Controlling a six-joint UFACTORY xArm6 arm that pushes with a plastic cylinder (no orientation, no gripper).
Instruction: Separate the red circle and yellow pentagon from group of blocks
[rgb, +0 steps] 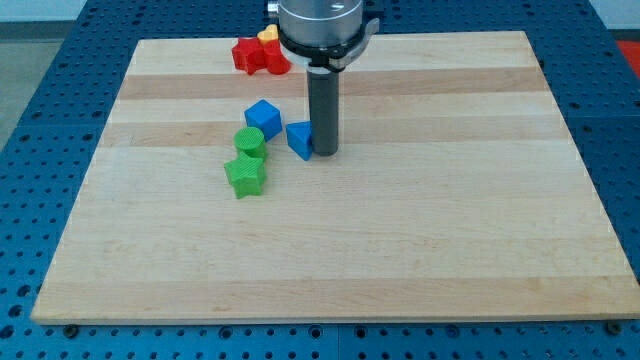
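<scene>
So up and left of my tip (323, 152) sits a red block (251, 55) with a yellow block (268, 34) touching it, half hidden behind the arm — shapes unclear. Rod stands upright, tip against the blue triangular block (298, 139); no fingers to open or close.
</scene>
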